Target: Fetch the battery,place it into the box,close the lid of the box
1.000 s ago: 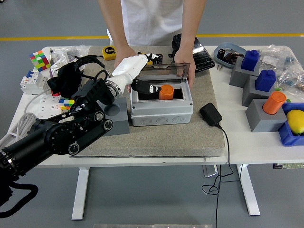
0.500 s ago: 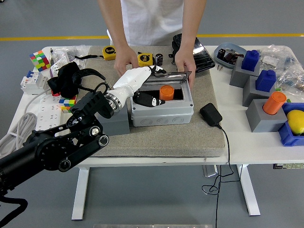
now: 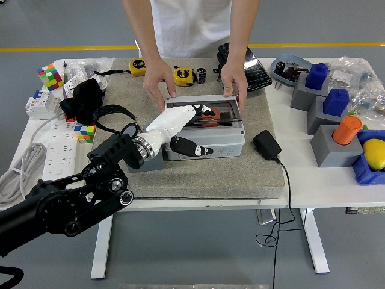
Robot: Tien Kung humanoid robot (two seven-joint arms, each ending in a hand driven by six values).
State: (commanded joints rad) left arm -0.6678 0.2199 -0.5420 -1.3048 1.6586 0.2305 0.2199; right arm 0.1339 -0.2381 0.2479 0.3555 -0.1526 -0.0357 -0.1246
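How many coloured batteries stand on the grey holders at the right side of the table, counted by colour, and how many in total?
Blue batteries: 2
Orange batteries: 1
Total: 3
Each stands on its own grey holder, apart from the grey box on the mat.

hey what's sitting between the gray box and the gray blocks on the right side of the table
In the head view, a black power adapter lies between the box and the gray blocks, on the mat's right edge, its cord trailing off the table's front.
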